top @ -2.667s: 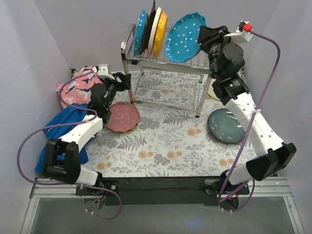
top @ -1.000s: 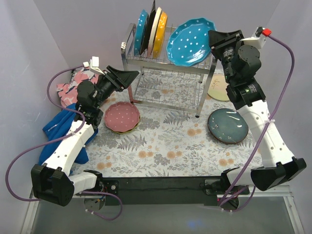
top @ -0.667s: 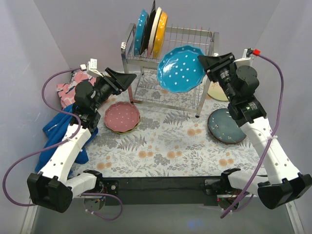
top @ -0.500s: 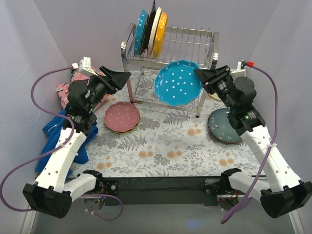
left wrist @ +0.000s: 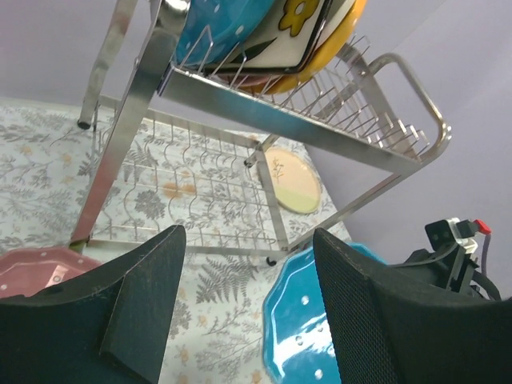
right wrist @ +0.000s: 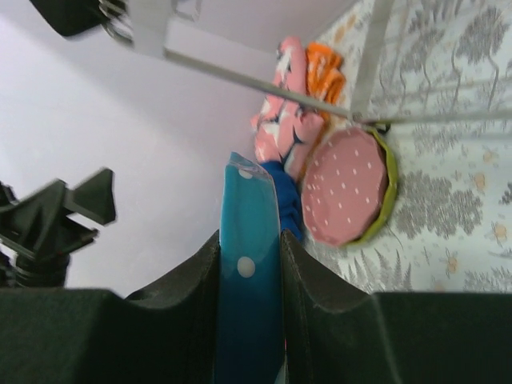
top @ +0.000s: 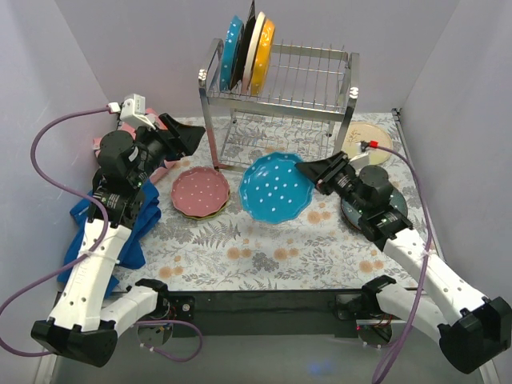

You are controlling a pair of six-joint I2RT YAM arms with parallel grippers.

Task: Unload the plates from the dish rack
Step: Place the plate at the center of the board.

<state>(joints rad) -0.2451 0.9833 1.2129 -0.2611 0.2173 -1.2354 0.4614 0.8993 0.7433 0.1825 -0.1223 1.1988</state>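
Floral worktop (top: 264, 248), lilac walls (top: 120, 48) | right tool (top: 306, 170) clamps teal dotted plate (top: 274, 188) by its rim, tilted, in front of dish rack (top: 276, 88) | left tool (top: 192, 134) spread, empty, left of rack | advice: level plate, lower gently, release once resting.

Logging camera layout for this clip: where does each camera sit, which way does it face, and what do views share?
Top external: above and behind the bases, looking down on the table; both arms show, the dish rack at the far edge.
Left wrist: on the left gripper, facing across under the rack's top tier; its open fingers fill the bottom.
Right wrist: on the right gripper, looking along the teal dotted plate it grips toward the pink plate; its fingers show.
Shared: all three show both plates.
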